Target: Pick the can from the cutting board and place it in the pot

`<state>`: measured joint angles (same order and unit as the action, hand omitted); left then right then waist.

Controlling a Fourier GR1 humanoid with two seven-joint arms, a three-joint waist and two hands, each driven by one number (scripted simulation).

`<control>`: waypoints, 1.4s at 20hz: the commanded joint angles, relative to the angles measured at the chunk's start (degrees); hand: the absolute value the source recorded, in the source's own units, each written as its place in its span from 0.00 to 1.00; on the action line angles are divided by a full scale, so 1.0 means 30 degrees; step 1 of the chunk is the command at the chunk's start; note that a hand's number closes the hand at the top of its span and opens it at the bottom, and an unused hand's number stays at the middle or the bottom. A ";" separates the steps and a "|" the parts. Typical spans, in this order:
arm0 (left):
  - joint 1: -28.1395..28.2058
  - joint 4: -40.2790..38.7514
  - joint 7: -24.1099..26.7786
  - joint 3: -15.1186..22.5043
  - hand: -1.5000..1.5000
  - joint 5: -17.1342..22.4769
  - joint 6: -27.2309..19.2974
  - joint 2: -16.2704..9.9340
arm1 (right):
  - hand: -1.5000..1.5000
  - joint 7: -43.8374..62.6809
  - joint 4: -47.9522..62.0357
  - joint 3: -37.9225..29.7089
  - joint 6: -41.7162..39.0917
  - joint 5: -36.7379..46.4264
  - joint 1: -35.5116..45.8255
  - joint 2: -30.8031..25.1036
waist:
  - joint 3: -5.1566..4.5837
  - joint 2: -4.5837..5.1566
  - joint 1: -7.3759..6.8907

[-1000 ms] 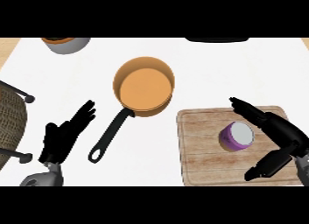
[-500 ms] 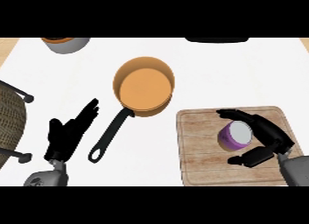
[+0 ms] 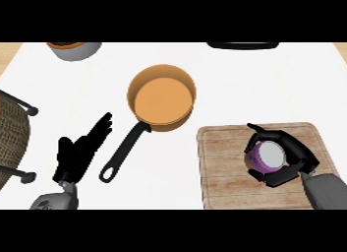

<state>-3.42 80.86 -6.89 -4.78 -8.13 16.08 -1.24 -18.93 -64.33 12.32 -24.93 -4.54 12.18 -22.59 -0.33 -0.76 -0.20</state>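
On the white counter, my right hand curls around the purple can on the cutting board; my left hand rests open beside the orange pot. At the left edge sits a wicker basket and, farther off, a grey bowl. Half a second ago the right fingers were only closing over the can.

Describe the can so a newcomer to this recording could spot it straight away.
Find the wooden cutting board at the counter's lower right. On it, the right robot hand curls around the can. It is the only purple thing here, with a pale round top.
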 commanded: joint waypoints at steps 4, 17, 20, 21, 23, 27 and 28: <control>-0.0775 -0.0047 -0.1242 -0.0369 0.50 0.0665 -0.0081 -0.0286 | 1.00 -0.0682 -0.1334 -0.1135 0.0142 0.0098 -0.1556 0.0485 | 0.0105 0.0235 0.0145; -0.0107 -0.1575 0.0705 0.0349 0.50 -0.0112 -0.0725 -0.0141 | 1.00 0.0865 -0.5535 -0.3592 0.6742 0.1382 -0.2472 0.1363 | 0.0094 0.0227 0.0218; -0.0368 0.0115 -0.1364 -0.0206 0.50 0.1253 0.0064 -0.0653 | 1.00 0.1859 -0.8405 -0.3562 0.6762 0.1969 -0.3761 0.0670 | 0.0099 0.0205 0.0205; 0.0896 0.0269 -0.0526 -0.0280 0.50 0.1268 0.0527 -0.1033 | 1.00 0.3067 -0.8294 -0.3130 0.7652 0.2825 -0.2393 0.0987 | 0.0094 0.0202 0.0086; 0.0312 0.0169 -0.0851 0.0135 0.50 0.0840 0.0005 -0.0613 | 1.00 0.4200 -1.0473 -0.3085 0.8075 0.3525 -0.2849 0.0504 | 0.0089 0.0189 0.0196; 0.0083 0.0099 -0.0960 0.0578 0.50 0.0451 -0.0614 -0.0080 | 1.00 0.5882 -1.1922 -0.2895 0.8450 0.5002 -0.1502 0.0403 | 0.0100 0.0226 0.0079; 0.0346 0.0071 -0.0561 0.0481 0.50 0.0517 -0.0489 -0.0225 | 1.00 0.5770 -1.3055 -0.2914 0.8373 0.5418 -0.2659 -0.0050 | 0.0099 0.0211 0.0155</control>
<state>-3.88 81.58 -9.07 -3.88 -6.20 14.88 -2.22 -4.41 -97.49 3.36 -0.66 7.75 5.22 -21.10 0.08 -0.29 0.28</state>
